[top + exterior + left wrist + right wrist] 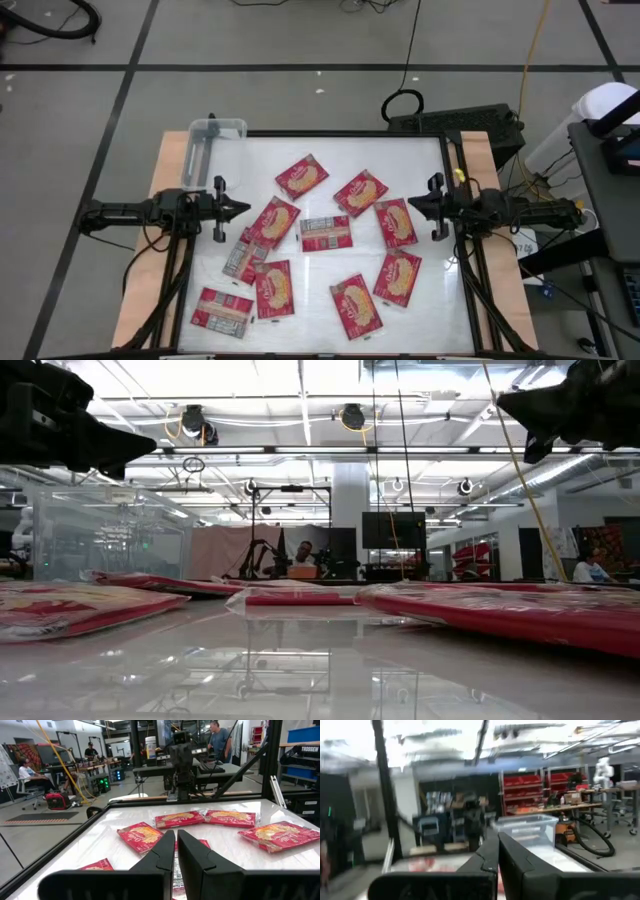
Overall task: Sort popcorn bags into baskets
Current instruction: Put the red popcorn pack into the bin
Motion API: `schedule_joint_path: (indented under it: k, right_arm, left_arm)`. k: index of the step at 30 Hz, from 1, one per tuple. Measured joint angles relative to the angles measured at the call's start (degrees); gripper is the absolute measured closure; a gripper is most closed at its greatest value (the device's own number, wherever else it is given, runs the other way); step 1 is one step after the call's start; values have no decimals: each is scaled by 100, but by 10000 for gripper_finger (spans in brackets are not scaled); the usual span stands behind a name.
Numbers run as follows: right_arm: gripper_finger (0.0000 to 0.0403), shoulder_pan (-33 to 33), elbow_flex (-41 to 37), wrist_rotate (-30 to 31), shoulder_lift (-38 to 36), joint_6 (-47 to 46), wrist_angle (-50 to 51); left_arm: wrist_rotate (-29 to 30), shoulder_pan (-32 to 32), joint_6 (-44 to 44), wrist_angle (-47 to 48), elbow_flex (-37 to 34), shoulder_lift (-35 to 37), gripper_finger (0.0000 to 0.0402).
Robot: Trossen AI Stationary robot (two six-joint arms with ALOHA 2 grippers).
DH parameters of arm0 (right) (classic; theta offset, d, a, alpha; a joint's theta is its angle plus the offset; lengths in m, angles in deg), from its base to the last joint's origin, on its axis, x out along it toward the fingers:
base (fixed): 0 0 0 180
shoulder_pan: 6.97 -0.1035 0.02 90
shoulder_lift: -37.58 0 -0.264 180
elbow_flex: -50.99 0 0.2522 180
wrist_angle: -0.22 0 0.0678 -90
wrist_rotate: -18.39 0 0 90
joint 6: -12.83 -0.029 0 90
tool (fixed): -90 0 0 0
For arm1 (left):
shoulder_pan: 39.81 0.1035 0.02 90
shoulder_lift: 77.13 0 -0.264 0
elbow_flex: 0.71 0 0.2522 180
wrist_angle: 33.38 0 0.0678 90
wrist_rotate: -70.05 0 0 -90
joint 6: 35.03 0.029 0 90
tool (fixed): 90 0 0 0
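Workshop hall around your bench

You look down on a grey floor [250,40] crossed by dark tape lines, with black cables [405,95] trailing toward the bench's [440,310] far edge. At table height you see a white ceiling with strip lights [300,395] and round fixtures, a pale column [350,490] and a dark monitor [393,530]. Red shelving [530,787] lines one wall, and a seated person [30,772] and a standing person [218,740] work at desks farther back.

left gripper [244,208]: jaws closed, empty | right gripper [411,204]: jaws closed, empty
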Motion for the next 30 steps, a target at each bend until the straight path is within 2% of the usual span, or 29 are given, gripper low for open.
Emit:
schedule_joint_path:
  k: [4,9,14,17,22,26,30]
  right_arm:
    - [403,0,254,-2,340,-382,33]
    - [403,-47,1092,0,1123,-268,-315]
    - [403,-113,2154,15,2099,88,230]
    - [403,-114,2727,359,2622,164,517]
    - [403,-72,3496,485,3361,464,548]
    - [403,-41,4055,479,3792,239,635]
    - [403,-22,4556,483,4223,-50,1155]
  left_arm:
    - [2,-1,0,-28,-2,0,376]
    - [4,0,0,-44,-4,0,376]
    - [2,0,0,-64,-4,0,376]
    - [2,-2,0,-104,-4,0,376]
    - [2,-2,0,-107,-4,0,376]
    - [2,0,0,-145,-4,0,376]
    - [3,0,0,-152,-4,0,376]
